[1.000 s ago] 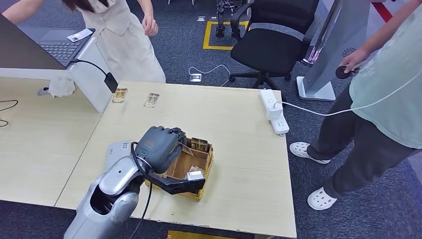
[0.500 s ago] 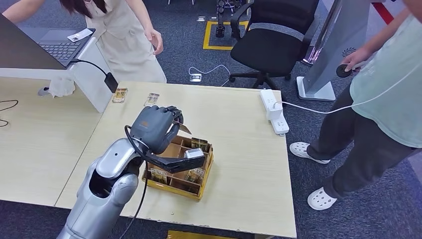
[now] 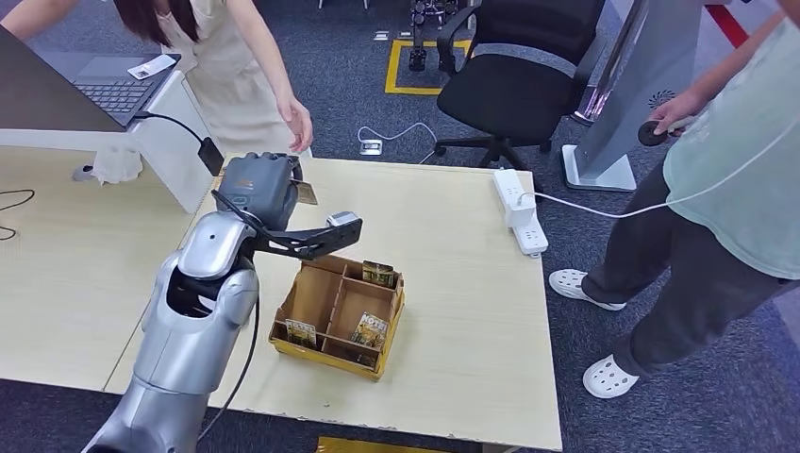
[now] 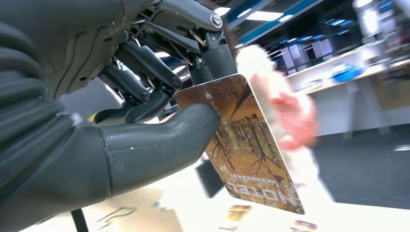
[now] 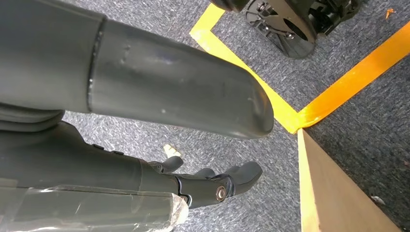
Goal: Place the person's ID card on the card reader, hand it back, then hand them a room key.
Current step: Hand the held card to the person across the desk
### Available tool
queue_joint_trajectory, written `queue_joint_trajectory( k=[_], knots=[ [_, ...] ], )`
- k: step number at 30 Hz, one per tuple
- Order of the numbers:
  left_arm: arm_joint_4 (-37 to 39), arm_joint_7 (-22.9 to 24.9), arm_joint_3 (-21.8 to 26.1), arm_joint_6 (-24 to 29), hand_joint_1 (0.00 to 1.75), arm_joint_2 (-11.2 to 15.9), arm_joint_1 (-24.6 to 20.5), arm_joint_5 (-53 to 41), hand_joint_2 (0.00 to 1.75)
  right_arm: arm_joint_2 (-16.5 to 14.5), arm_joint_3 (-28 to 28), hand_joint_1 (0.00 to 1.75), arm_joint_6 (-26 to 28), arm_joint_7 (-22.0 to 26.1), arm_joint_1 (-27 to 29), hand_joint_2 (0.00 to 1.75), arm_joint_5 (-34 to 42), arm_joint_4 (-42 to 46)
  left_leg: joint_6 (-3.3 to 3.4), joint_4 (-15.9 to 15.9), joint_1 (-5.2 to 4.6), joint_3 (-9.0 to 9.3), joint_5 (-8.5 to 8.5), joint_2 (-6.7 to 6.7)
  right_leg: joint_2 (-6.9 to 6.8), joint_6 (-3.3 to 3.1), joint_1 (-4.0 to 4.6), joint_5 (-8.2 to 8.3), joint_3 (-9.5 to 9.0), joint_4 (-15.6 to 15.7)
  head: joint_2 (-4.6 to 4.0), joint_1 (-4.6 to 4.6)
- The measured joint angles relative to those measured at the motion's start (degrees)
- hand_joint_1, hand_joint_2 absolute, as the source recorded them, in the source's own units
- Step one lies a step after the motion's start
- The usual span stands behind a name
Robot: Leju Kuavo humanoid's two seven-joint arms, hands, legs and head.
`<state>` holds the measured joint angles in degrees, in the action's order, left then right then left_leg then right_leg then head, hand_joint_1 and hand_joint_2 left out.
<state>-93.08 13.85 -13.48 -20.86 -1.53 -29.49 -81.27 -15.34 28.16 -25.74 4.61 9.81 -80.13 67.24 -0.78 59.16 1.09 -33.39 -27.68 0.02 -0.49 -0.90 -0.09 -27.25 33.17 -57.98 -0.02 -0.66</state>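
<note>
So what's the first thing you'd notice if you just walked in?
The silver robot arm reaching across the table, its left hand pinching a brown hotel card toward a person's hand at the far edge. Next, the box of cards in the middle of the table.

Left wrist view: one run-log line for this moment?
left hand: pinches brown forest-print hotel key card | person's hand: near, reaching | cardboard card box: on table | right hand: hangs, holds nothing

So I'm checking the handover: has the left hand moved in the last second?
Yes. The left hand, holding a card, rose from over the box to the table's far edge.
</note>
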Motion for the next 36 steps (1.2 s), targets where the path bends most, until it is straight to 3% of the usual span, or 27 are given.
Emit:
queue_joint_trajectory(
  k=[14, 25, 36],
  knots=[
    [3.1, 0.0, 3.5, -0.1, 1.75, -1.5, -1.3, 0.0, 1.75, 0.1, -0.8, 0.0, 0.0, -0.3, -0.2, 0.0, 0.6, -0.1, 0.0, 0.0, 0.0, -0.02, 0.0, 0.0, 0.0, 0.0, 0.0, -0.01, 0.01, 0.0, 0.0, 0.01],
    [3.3, -0.2, 11.1, -1.0, 1.75, -1.5, -3.3, 0.7, 1.75, 0.1, -0.9, 0.0, -0.3, -0.8, -0.3, 0.0, 2.7, -0.1, -0.01, 0.0, 0.01, -0.02, 0.01, 0.0, 0.0, 0.0, 0.01, -0.01, 0.01, 0.0, 0.0, 0.01],
    [3.5, -0.5, 12.6, -1.3, 1.75, -1.6, -4.7, 0.0, 1.75, 0.4, -1.0, 0.0, 0.4, -1.2, -0.8, 0.0, 4.6, -1.1, -0.01, 0.0, 0.0, -0.02, 0.0, 0.0, 0.01, 0.0, 0.0, 0.0, 0.03, 0.0, 0.0, 0.01]
  ],
)
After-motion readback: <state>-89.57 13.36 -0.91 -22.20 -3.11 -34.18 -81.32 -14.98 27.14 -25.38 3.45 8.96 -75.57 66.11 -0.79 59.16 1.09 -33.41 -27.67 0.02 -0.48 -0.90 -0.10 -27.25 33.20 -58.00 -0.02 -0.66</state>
